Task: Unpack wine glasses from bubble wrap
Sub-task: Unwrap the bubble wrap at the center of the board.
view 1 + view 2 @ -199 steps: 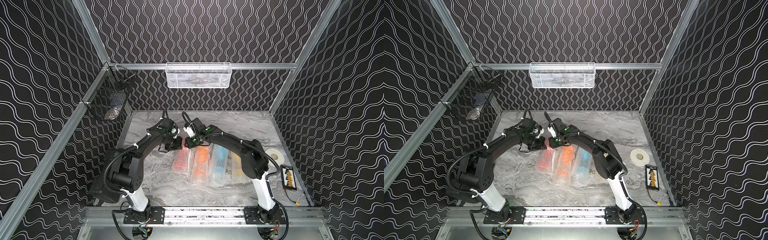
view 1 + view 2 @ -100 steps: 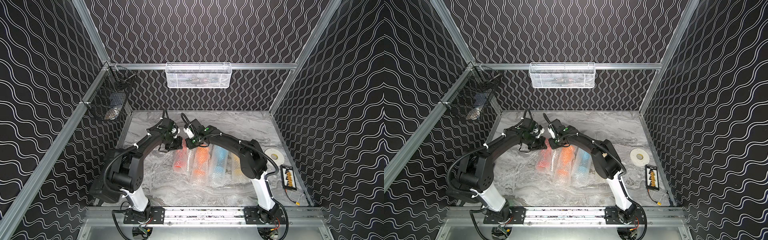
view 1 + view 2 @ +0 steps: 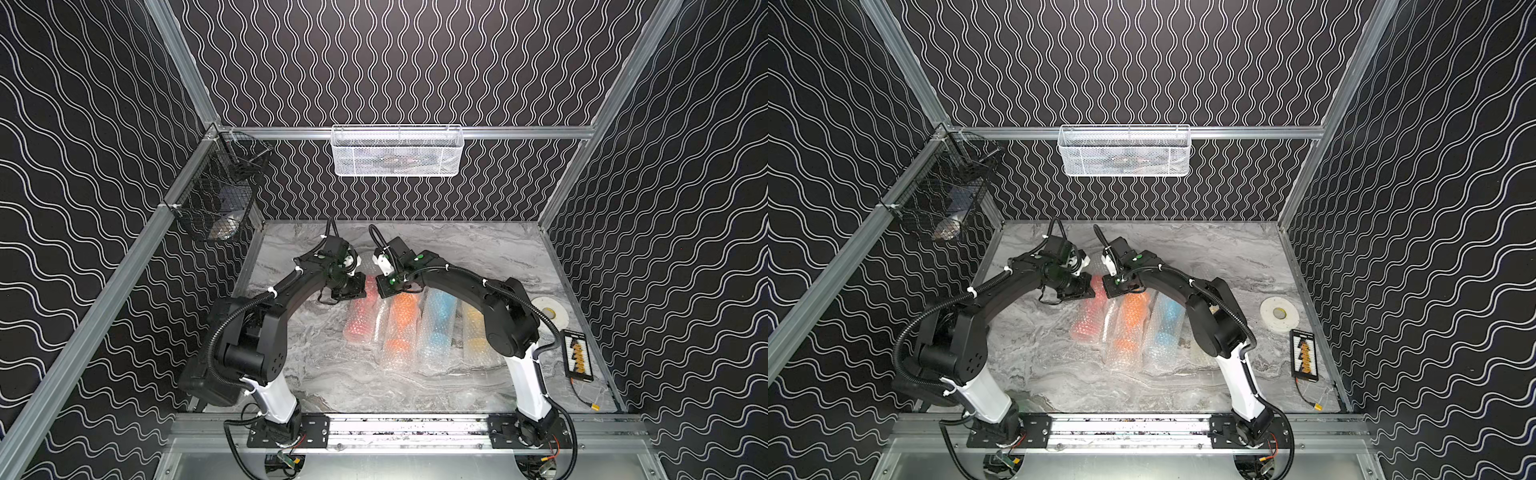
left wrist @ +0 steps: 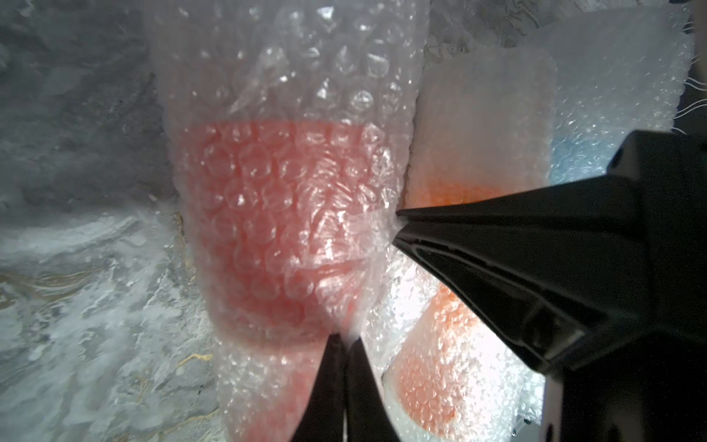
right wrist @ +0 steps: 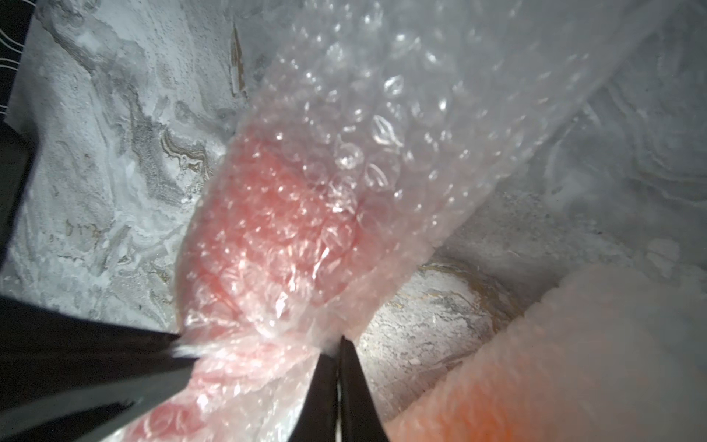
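Observation:
Several wine glasses lie side by side in bubble wrap tubes: red [image 3: 359, 316], orange [image 3: 401, 320], light blue [image 3: 440, 320] and yellow [image 3: 473, 328]. Both grippers meet at the far end of the red one. In the left wrist view my left gripper [image 4: 346, 340] is shut on a fold of the bubble wrap [image 4: 306, 76] over the red wine glass [image 4: 267, 214]. In the right wrist view my right gripper [image 5: 338, 342] is shut on the wrap's opposite edge beside the red wine glass [image 5: 275, 229]. In a top view the left gripper [image 3: 360, 291] and the right gripper [image 3: 381, 291] nearly touch.
A white mesh basket [image 3: 397, 151] hangs on the back wall and a black wire basket [image 3: 220, 195] on the left wall. A white tape roll [image 3: 550, 311] and a black device [image 3: 577, 355] with a cable lie at the table's right edge.
My right gripper has closed onto the wrap of the red wine glass; its jaws stood apart before. The left arm has hardly moved.

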Controlling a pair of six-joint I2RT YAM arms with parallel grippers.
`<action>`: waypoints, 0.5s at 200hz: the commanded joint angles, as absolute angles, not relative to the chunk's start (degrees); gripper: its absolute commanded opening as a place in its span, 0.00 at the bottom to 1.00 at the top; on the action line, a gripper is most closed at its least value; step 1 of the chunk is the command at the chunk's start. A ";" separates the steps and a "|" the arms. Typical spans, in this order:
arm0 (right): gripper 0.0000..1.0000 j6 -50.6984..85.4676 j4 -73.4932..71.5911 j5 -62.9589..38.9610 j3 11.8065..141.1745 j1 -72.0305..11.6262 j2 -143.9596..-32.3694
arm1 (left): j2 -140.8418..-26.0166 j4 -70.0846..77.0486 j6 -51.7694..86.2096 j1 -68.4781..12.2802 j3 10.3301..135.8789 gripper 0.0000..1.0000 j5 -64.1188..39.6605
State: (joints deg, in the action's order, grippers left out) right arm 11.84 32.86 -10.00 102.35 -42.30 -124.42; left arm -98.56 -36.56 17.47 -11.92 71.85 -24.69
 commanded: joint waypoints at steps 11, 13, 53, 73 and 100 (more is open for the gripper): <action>0.06 13.74 30.63 -12.66 101.54 -42.19 -123.32 | -98.69 -36.83 17.58 -12.17 72.23 0.19 -25.82; 0.06 13.83 30.49 -12.79 101.45 -42.19 -123.27 | -98.70 -36.83 17.58 -12.18 72.24 0.20 -25.83; 0.06 14.41 29.63 -13.53 100.64 -42.10 -122.96 | -99.59 -36.52 17.41 -12.74 73.38 0.33 -25.58; 0.06 14.59 29.62 -14.10 100.63 -42.10 -123.02 | -100.92 -36.55 16.93 -12.75 74.08 0.34 -25.32; 0.06 14.70 29.34 -14.46 100.44 -42.01 -122.72 | -102.80 -36.87 16.52 -12.83 75.00 0.33 -24.78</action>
State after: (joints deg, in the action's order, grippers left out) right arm 14.15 30.83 -13.17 100.49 -42.02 -123.52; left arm -101.58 -36.73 17.87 -12.73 74.06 -25.15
